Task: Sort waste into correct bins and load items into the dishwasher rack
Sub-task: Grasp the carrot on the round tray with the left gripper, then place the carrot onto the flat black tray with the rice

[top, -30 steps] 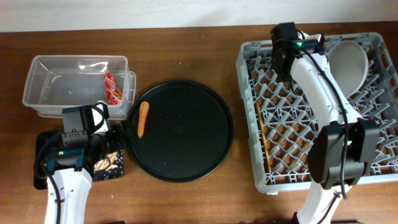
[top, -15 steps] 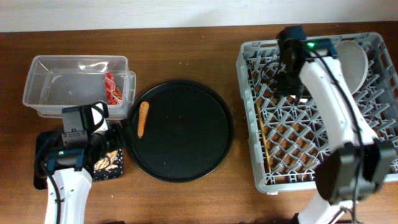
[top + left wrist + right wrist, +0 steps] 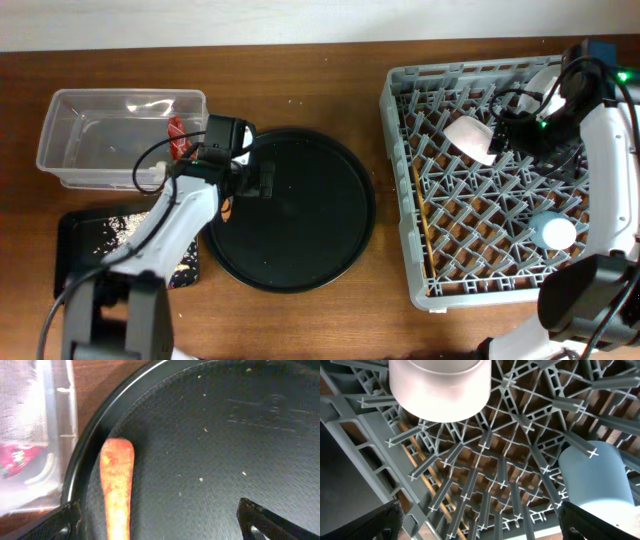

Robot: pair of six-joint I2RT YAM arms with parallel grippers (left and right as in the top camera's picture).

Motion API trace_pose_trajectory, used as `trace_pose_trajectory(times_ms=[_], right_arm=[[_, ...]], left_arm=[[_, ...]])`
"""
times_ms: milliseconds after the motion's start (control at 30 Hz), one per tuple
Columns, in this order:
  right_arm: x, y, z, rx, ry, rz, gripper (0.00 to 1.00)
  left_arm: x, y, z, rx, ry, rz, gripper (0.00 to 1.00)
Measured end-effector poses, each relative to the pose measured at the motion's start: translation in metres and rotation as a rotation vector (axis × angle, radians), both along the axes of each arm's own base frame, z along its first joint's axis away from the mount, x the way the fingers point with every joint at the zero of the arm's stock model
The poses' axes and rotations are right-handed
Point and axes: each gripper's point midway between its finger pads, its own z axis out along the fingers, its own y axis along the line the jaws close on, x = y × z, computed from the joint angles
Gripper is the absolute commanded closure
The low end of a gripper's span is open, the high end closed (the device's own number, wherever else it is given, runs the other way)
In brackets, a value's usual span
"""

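Firm and light, the carrot (image 3: 117, 490) wants a gentle mid-length pinch from the left gripper (image 3: 157, 521), jaws spread wide above it; the right gripper (image 3: 477, 521) gapes empty too

Between the jaws of the left gripper (image 3: 159, 521), the round black tray (image 3: 225, 435) is matt and finely grained. The carrot (image 3: 117, 490) just inside one jaw looks dull and slightly rough. Outside that jaw, the tub (image 3: 56, 420) is clear glossy plastic. Ahead of the jaws of the right gripper (image 3: 480, 521), the dishwasher rack (image 3: 495, 475) is matt grey plastic, and the white bowl (image 3: 440, 385) and the light-blue cup (image 3: 595, 480) are smooth.
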Motion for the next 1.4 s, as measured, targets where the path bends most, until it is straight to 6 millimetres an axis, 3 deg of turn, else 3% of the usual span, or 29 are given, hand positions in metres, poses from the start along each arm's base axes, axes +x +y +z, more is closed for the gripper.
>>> trace_pose_trajectory(times_ms=[133,200,267,333,367,433,533,733,967,1067,1133,1267,1333,1400], right_arm=[[0.0,0.001,0.0,0.003,-0.002,0.001,0.01],[0.0,0.001,0.0,0.003,-0.002,0.0,0.01],[0.0,0.001,0.0,0.003,-0.002,0.001,0.01],[0.0,0.001,0.0,0.003,-0.002,0.0,0.01],[0.0,0.001,0.0,0.003,-0.002,0.0,0.01],[0.0,0.001,0.0,0.003,-0.002,0.001,0.01],[0.0,0.001,0.0,0.003,-0.002,0.001,0.01],[0.0,0.001,0.0,0.004,-0.002,0.001,0.01],[0.0,0.001,0.0,0.004,-0.002,0.001,0.01],[0.0,0.001,0.0,0.006,-0.002,0.002,0.01],[0.001,0.001,0.0,0.006,-0.003,0.001,0.01],[0.001,0.001,0.0,0.006,-0.003,0.002,0.01],[0.0,0.001,0.0,0.006,-0.002,0.002,0.01],[0.0,0.001,0.0,0.006,-0.002,0.002,0.01]], left_arm=[[-0.008,0.003,-0.054,0.039,0.136,0.0,0.01],[-0.01,0.003,-0.063,0.043,0.162,-0.003,0.01],[-0.008,0.004,-0.063,0.043,0.167,0.0,0.07],[-0.009,0.004,-0.064,0.044,0.174,0.001,0.26],[-0.009,0.002,-0.064,0.033,0.18,-0.007,0.42],[-0.01,-0.002,-0.064,0.029,0.182,-0.017,0.57],[-0.01,-0.002,-0.065,0.029,0.185,-0.021,0.6],[-0.011,-0.002,-0.065,0.032,0.192,-0.021,0.83],[-0.03,0.003,-0.063,0.061,0.298,-0.019,0.87],[-0.038,0.003,-0.053,0.059,0.363,-0.021,0.87],[-0.034,0.001,-0.039,0.053,0.359,-0.023,0.88],[-0.04,0.004,0.008,0.036,0.294,-0.016,0.94],[-0.049,0.016,0.037,0.034,0.255,0.024,0.97],[-0.056,0.045,0.066,0.048,0.203,0.128,0.99]])
